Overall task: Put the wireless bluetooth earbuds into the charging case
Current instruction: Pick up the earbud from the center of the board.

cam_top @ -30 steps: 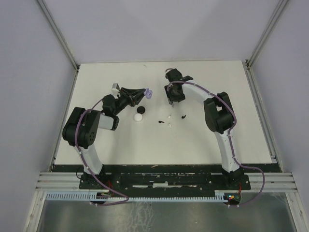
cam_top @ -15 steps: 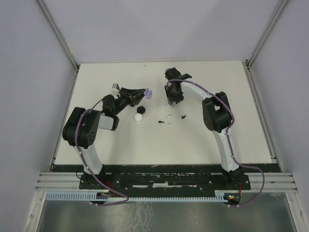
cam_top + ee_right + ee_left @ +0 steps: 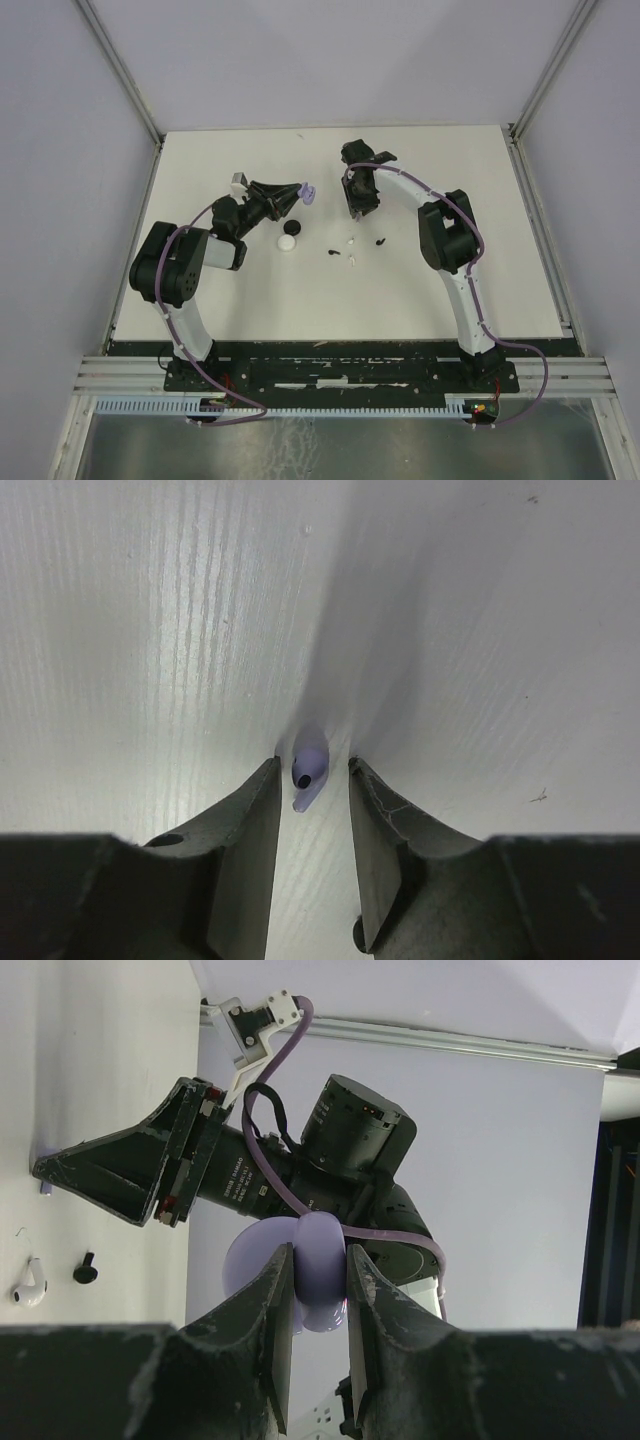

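Lilac, one earbud (image 3: 308,767) is found on the tabletop (image 3: 150,630) between the narrowly parted right fingers (image 3: 248,830), ungripped, its length running along the gap, while the case (image 3: 318,1280) is clamped by the left fingers (image 3: 272,1320).

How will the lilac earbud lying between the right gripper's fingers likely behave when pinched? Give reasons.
The lilac earbud looks smooth and rounded, so it may slip from the right gripper if pinched off-centre. It is tiny beside the fingers, so probably light and easily nudged along the table. Its shell looks hard, likely rigid.
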`<state>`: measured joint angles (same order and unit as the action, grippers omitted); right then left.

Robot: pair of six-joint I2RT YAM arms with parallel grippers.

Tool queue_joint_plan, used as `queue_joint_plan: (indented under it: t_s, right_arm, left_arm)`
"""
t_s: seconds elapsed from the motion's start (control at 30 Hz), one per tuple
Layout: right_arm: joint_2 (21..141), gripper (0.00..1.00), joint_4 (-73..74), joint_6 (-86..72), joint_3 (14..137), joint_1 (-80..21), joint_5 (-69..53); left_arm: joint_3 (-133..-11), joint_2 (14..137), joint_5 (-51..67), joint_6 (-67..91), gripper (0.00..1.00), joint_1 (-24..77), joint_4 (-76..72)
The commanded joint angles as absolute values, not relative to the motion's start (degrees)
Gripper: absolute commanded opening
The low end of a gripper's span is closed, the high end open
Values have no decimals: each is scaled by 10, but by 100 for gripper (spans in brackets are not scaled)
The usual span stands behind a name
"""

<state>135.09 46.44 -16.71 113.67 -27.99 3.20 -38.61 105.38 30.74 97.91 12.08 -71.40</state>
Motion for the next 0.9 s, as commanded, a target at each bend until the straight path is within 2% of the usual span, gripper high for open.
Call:
queue_joint_plan:
  t_s: [0.0,0.37,0.57,0.77,0.87]
  right_arm:
    - [1364,40,475,-166,1167,-278,32]
    - [1372,37,486,-160,1184,-278,32]
    - [1375,31,490,-158,1187,-278,29]
    - [1371,17,479,-151,1184,-278,29]
    - [1328,3,421,-127,1145,-278,31]
  left_arm:
    - [-391,1055,322,971,3,118,-752]
    - [-393,1057,322,971,3,118,-751]
    - [-391,1057,321,971,3,118,-753]
    - [-391,1057,321,971,3,118,-753]
    - [-393,1056,321,971,3,118,-749]
